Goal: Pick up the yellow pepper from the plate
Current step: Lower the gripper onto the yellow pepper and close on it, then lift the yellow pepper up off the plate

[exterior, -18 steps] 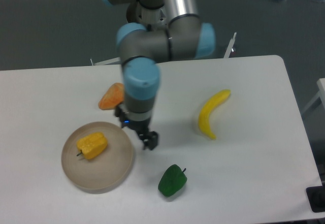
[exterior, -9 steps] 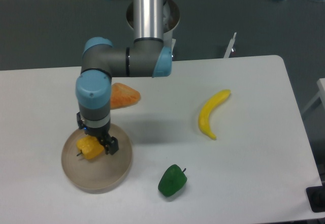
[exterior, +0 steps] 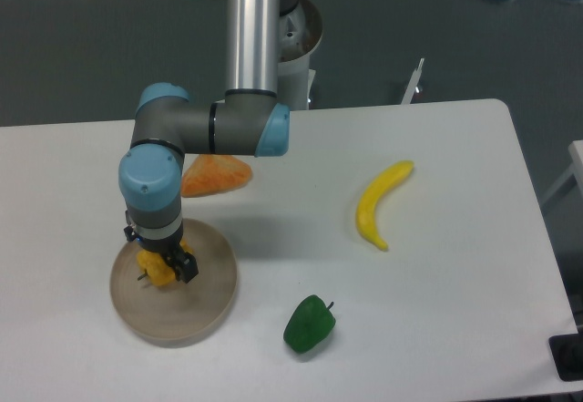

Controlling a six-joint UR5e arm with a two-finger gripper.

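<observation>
The yellow pepper (exterior: 157, 272) lies on the left part of the round beige plate (exterior: 202, 304) at the table's front left, its dark stem pointing left. My gripper (exterior: 164, 262) is above the pepper, and the wrist hides most of it. One dark finger (exterior: 186, 266) shows at the pepper's right side; the other finger is hidden. The fingers do not press on the pepper.
An orange wedge (exterior: 219, 174) lies just behind the plate, next to my arm. A green pepper (exterior: 309, 324) sits right of the plate near the front. A yellow banana (exterior: 378, 203) lies at the middle right.
My gripper has moved from the plate's right edge leftward over the plate and come down above the yellow pepper. The pepper, plate and other fruits have stayed in place.
</observation>
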